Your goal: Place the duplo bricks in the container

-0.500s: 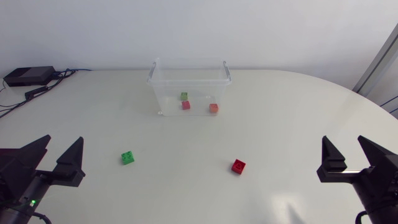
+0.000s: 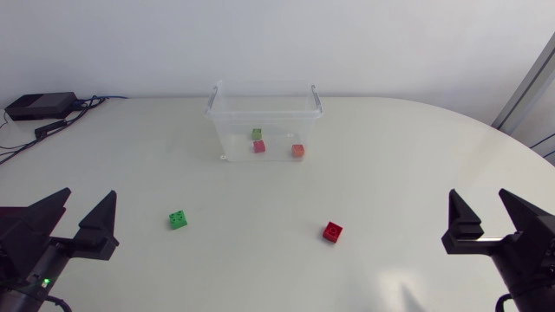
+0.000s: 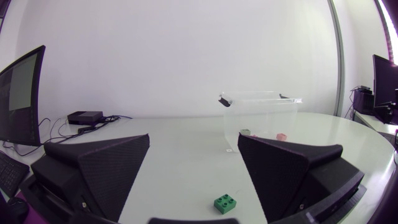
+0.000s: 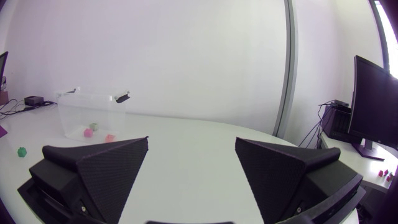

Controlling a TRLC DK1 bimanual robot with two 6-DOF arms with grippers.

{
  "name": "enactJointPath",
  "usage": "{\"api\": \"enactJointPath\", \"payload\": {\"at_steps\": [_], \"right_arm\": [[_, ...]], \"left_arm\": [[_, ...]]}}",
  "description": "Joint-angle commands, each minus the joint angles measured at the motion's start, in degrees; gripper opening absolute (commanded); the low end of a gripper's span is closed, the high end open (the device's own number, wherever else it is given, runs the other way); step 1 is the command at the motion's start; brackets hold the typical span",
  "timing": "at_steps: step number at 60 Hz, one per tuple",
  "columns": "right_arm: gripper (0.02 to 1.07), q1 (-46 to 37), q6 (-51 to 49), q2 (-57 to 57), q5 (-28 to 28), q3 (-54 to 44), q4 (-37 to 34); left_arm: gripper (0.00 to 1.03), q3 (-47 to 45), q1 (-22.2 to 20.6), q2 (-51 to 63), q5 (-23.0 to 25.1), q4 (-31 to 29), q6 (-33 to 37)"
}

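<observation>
Clear container (image 2: pixel 234 134) far centre, three bricks (image 2: pixel 259 146) inside. Green brick (image 2: pixel 178 220) near left, red brick (image 2: pixel 332 231) near right. Left gripper (image 2: pixel 88 194) and right gripper (image 2: pixel 478 194) both spread wide, empty.

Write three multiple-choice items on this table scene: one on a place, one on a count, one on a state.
1. The right hand has its fingers: A. open, empty B. shut on a brick C. shut, empty
2. Bricks in the container: A. one B. three C. five
3. The loose green brick lies: A. in the container B. on the table, on the left hand side C. in the right hand
Answers: 1 A, its fingers stand apart with nothing between them; 2 B, a second green brick, a pink brick and an orange brick show through the clear wall; 3 B, it sits on the table toward the left hand.
</observation>
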Motion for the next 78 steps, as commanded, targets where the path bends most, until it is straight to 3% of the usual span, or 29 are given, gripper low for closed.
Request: {"api": "enactJointPath", "payload": {"at_steps": [1, 18, 27, 30, 39, 44, 58, 64, 71, 76, 78], "right_arm": [[1.03, 0.3, -0.1, -0.3, -0.2, -1.0, -0.5], [1.03, 1.2, -0.5, 0.5, -0.1, 1.9, -1.7], [1.03, 1.4, -0.5, 11.8, -0.2, 9.5, -1.7], [1.03, 1.7, -0.2, 19.7, -0.2, 14.3, -1.9], [1.03, 2.0, -0.5, 29.2, -1.1, 21.2, -3.4], [1.03, 3.2, -0.4, 34.0, -3.0, 24.5, -4.9], [1.03, 6.5, 1.1, 49.1, -3.5, 32.1, -9.8], [1.03, 6.4, 2.1, 53.4, -7.0, 33.9, -12.6], [1.03, 5.3, 2.1, 58.9, -10.6, 36.1, -15.1], [1.03, 4.8, 2.1, 61.9, -12.4, 37.5, -17.2], [1.03, 4.9, 2.1, 63.2, -12.5, 38.2, -18.1]], "left_arm": [[0.99, -1.0, 0.0, -0.6, 0.6, 0.6, -0.7], [0.99, 1.3, 0.0, -0.7, 0.5, -0.8, -0.7], [0.99, 6.3, -0.1, 2.1, 0.4, -1.6, -1.2], [0.99, 9.9, -0.3, 8.1, 0.5, -1.9, -1.7], [0.99, 16.7, -0.3, 19.3, 0.5, -3.7, -2.6], [0.94, 21.9, -0.5, 26.3, 0.6, -6.2, -2.7], [0.94, 36.8, -0.6, 49.5, 3.6, -16.7, -4.2], [0.94, 40.7, -1.6, 56.8, 4.6, -19.8, -3.4], [0.94, 45.1, -2.8, 66.7, 6.6, -22.1, 2.2], [0.95, 48.6, -5.0, 74.1, 6.6, -25.4, 13.5], [0.95, 49.3, -5.1, 76.0, 6.6, -25.5, 14.5]]}}
